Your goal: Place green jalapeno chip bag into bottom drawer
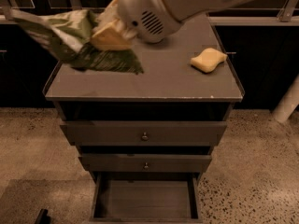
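Note:
The green jalapeno chip bag [70, 38] hangs in the air at the upper left, lifted well above the cabinet top [168, 80]. My gripper [108, 34] is shut on the bag's right side, its tan fingers [110, 37] pinching the foil. The white arm reaches in from the upper right. The bottom drawer [145, 199] is pulled open at the foot of the cabinet, its flat floor bare. The bag is well above and to the left of the drawer.
A yellow sponge [208, 59] lies on the right part of the cabinet top. Two shut drawers with round knobs, upper [145, 135] and middle [145, 164], sit above the open one. Speckled floor surrounds the cabinet. A white post [288, 101] stands at the right.

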You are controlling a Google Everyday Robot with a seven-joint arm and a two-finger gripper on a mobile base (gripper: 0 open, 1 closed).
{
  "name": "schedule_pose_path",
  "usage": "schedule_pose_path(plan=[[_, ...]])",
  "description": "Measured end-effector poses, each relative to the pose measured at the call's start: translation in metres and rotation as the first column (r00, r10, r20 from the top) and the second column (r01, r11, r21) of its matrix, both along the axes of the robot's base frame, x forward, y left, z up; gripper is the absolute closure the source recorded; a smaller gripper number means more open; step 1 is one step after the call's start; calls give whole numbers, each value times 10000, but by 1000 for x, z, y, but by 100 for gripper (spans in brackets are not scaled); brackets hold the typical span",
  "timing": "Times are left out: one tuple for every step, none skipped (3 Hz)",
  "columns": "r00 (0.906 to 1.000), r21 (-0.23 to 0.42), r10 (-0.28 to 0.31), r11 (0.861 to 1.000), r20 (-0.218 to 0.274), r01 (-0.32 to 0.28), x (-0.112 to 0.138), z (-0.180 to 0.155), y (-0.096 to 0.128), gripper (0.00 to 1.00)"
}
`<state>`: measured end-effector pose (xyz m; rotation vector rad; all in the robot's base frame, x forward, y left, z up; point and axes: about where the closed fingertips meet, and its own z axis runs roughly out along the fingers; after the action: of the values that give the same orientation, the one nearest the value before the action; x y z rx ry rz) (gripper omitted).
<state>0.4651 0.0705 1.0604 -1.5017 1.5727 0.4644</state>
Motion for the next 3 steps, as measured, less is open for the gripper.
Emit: schedule_pose_path(plan=[[9932, 82, -660, 9978, 958, 655, -53, 17, 12, 100], [9926, 61, -700, 9975, 995, 697, -54, 18, 11, 100], [9925, 40, -699, 9975, 1003, 699, -54, 18, 12, 100]])
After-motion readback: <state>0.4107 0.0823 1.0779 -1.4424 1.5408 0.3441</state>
